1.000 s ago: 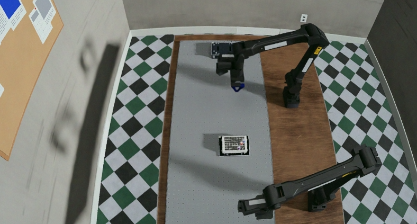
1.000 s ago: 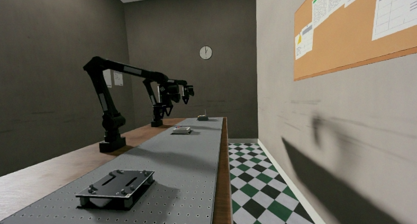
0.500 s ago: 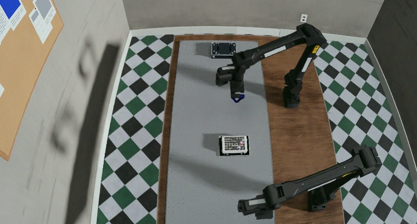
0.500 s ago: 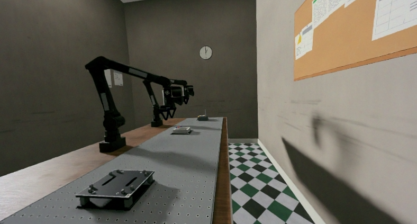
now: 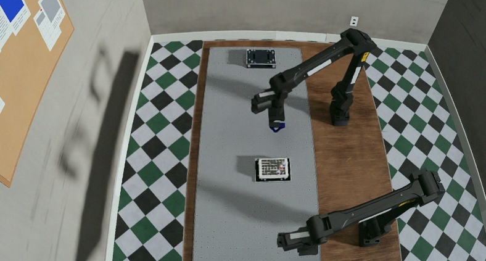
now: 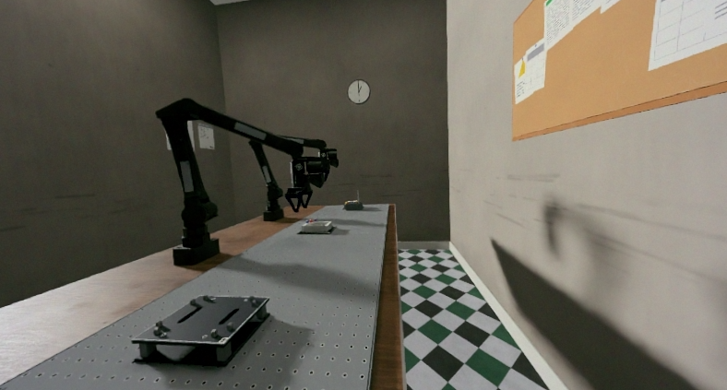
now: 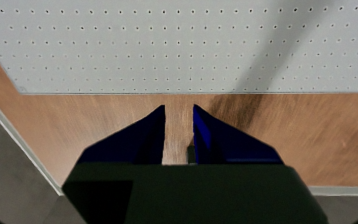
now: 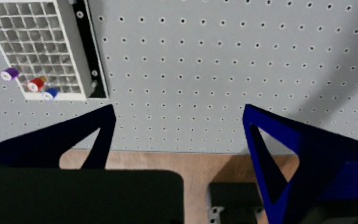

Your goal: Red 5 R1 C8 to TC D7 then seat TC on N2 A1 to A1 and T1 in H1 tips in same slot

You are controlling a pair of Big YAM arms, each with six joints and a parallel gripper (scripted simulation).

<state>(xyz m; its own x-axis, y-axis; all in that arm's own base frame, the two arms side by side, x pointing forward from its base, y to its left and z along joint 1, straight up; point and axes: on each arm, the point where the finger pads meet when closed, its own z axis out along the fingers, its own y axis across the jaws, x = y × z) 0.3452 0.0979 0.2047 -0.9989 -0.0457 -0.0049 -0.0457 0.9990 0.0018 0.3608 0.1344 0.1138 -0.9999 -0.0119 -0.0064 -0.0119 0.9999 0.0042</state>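
The white tube carrier TC sits on a dark nest plate between the arms. Purple, red and blue capped vials stand in its wells at one end. The raised nest N2 is bare. My right gripper is wide open and empty, above the board between N2 and TC. My left gripper is empty, its fingers a small gap apart, high near the board's edge. R1, T1 and H1 cannot be made out surely.
A small grey object with a thin upright part stands at the far end of the perforated board in the exterior view. Wooden table borders the board on the arm bases' side. N2 has pegs along its edges.
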